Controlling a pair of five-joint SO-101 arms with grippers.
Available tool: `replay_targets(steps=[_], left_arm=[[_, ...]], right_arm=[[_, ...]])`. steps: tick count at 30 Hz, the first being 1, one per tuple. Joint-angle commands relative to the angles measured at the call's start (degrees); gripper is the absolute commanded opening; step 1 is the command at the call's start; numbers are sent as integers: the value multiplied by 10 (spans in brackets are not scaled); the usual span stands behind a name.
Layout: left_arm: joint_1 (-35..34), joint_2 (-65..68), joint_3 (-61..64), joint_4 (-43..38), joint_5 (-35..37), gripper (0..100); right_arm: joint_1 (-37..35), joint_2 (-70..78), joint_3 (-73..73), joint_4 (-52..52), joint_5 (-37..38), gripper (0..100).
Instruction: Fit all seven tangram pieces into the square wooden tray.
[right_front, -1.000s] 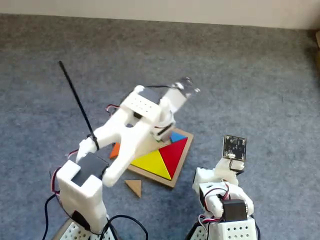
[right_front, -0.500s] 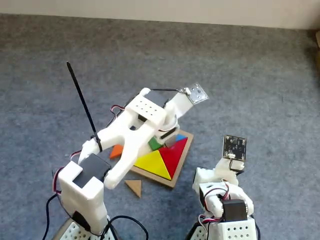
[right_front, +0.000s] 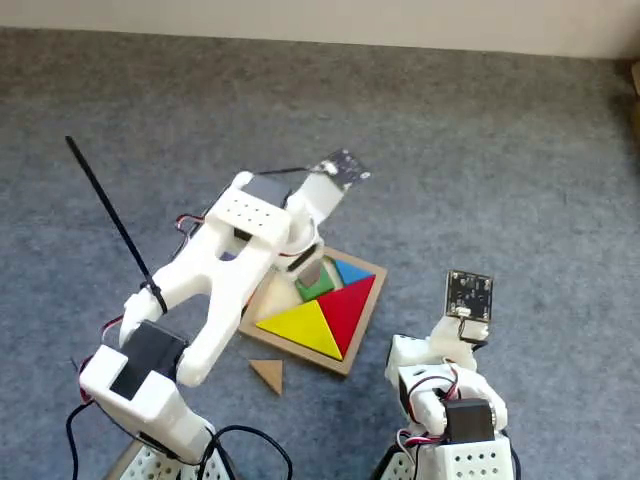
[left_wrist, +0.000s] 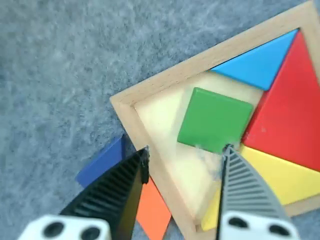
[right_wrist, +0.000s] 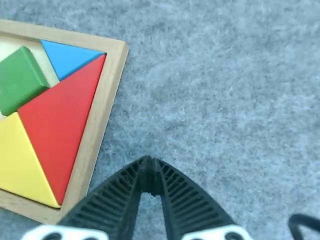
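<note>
No word, number, label or sign could be read anywhere. The wooden tray (left_wrist: 200, 64) and the green square (left_wrist: 215, 120) lying in it had plain faces. Any marking on the small circuit board (right_front: 469, 293), at three o'clock from the tray, was too small to make out.
</note>
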Motion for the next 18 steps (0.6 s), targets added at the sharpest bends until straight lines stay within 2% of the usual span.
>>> replay_targets(steps=[1, 11, 18], left_arm=[[-21, -29, 44, -75, 0, 234], [-15, -28, 73, -120, 3, 235], [26, -28, 100, -151, 3, 232]], right_arm=[[-6, -13, 88, 5, -5, 6], [-5, -13, 88, 5, -5, 6], [-5, -13, 88, 5, -5, 6]])
